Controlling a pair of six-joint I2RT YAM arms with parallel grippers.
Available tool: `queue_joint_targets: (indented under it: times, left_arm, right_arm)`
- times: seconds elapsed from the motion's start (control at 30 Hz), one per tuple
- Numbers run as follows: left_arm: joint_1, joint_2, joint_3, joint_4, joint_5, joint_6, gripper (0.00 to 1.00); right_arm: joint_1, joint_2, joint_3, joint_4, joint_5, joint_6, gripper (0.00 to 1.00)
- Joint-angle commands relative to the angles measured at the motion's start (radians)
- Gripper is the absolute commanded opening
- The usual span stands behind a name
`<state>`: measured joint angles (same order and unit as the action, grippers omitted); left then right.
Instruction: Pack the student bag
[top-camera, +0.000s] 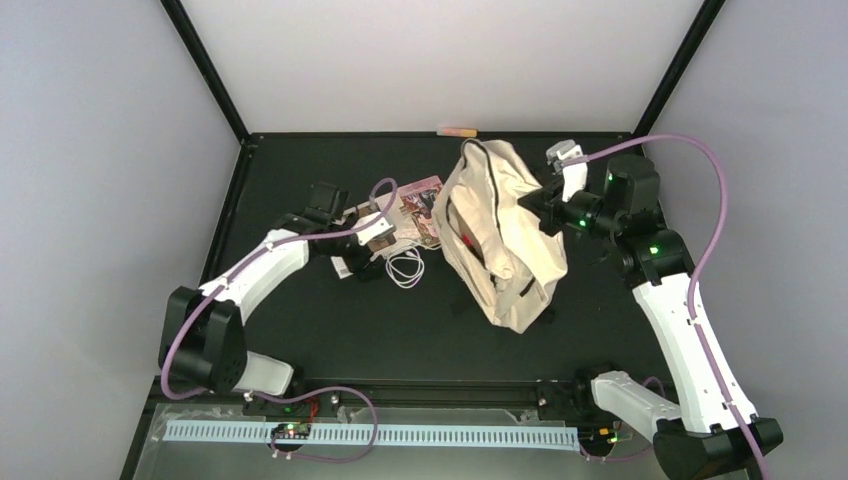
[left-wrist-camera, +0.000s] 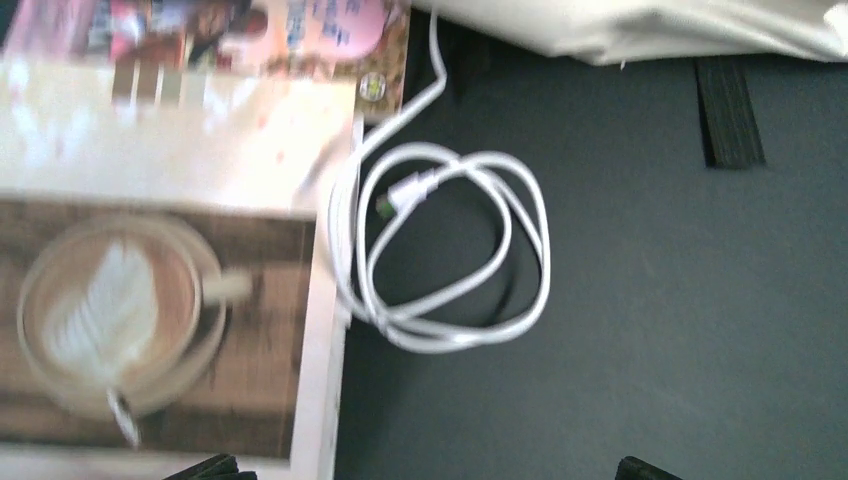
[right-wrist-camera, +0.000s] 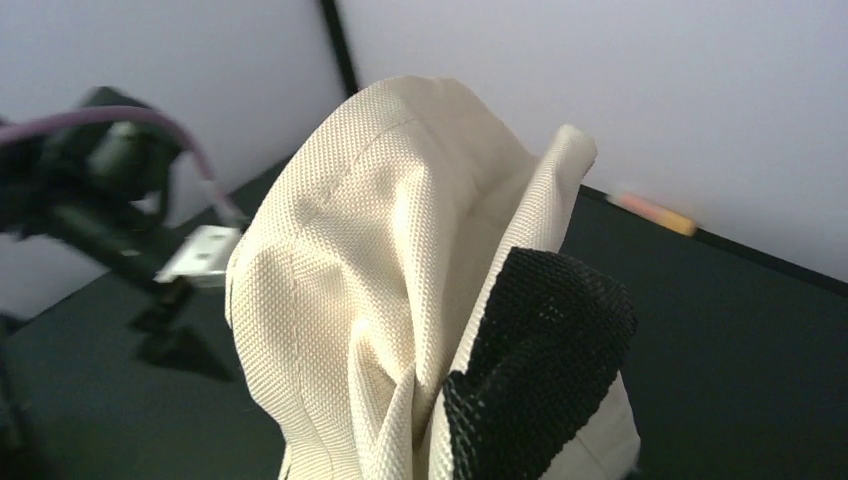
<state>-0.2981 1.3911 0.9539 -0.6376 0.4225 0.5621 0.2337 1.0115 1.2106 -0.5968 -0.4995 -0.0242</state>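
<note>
The student bag (top-camera: 505, 235), coarse-woven cream canvas with a black mesh panel (right-wrist-camera: 540, 370), stands slumped just right of centre on the matte black desk (top-camera: 330, 330), its mouth gaping; the right hand (top-camera: 543, 207), its arm bent in from the lower right, is clenched on the bag's upper right edge; the left hand (left-wrist-camera: 428, 468), released with fingers spread, hovers over a looped white cable (left-wrist-camera: 440, 260) beside a glossy magazine (left-wrist-camera: 150, 300) left of centre.
</note>
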Motion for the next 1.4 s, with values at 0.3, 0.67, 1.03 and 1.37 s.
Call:
queue_joint_targets:
  times: [0.3, 0.67, 1.03, 1.37]
  left_arm:
    - [-0.252, 0.227, 0.111, 0.346, -0.193, 0.278, 0.94]
    - [-0.262, 0.249, 0.005, 0.308, -0.004, 0.577, 0.5]
    - [-0.258, 0.375, 0.059, 0.276, -0.061, 0.623, 0.6]
    - [-0.235, 0.306, -0.089, 0.398, -0.198, 0.623, 0.02]
  right_arm:
    - [0.061, -0.019, 0.005, 0.067, -0.209, -0.049, 0.01]
    - [0.061, -0.025, 0.006, 0.025, -0.178, -0.088, 0.01]
    - [0.061, -0.019, 0.011, 0.028, -0.155, -0.079, 0.01]
    - [0.061, 0.01, 0.051, 0.04, -0.167, -0.083, 0.01]
